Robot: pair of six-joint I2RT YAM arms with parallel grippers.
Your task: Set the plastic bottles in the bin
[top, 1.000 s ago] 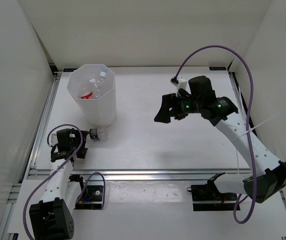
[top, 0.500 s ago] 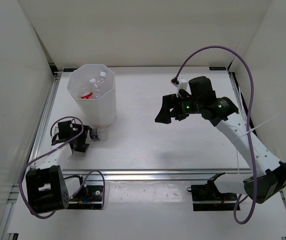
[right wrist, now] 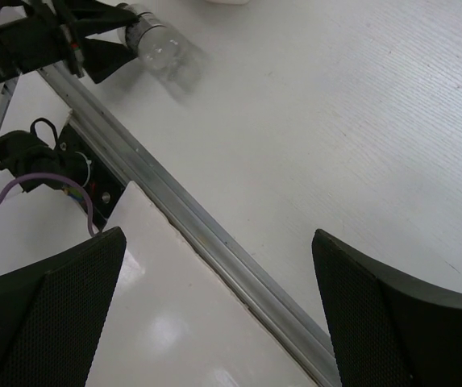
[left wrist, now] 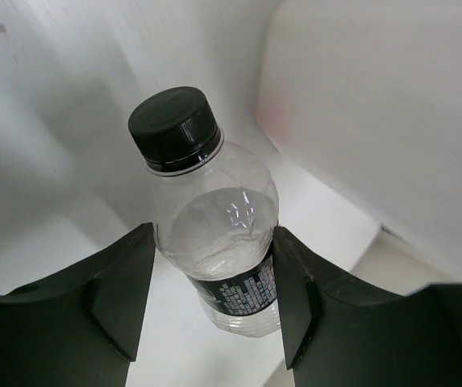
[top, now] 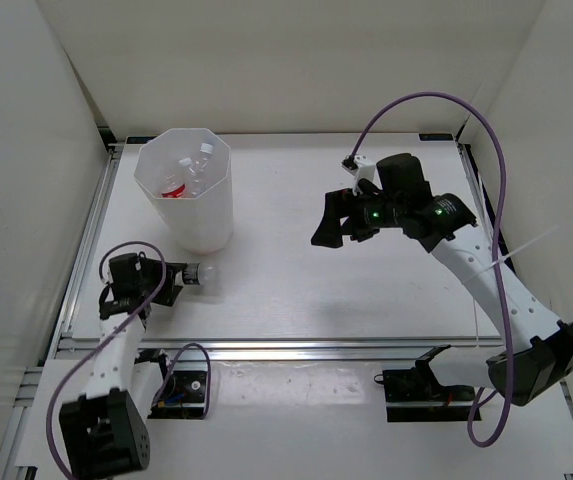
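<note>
I'm seeing the bin holding several bottles — most of the job's looking done. My right gripper is hovering wide open, empty. My left gripper is clamping the black-capped bottle low beside the bin — the wrist view's showing that contact, the overhead is too.

bottle: clear body, black cap, black white-speckled label being shown | bin: white | cable: purple | table: white
</note>
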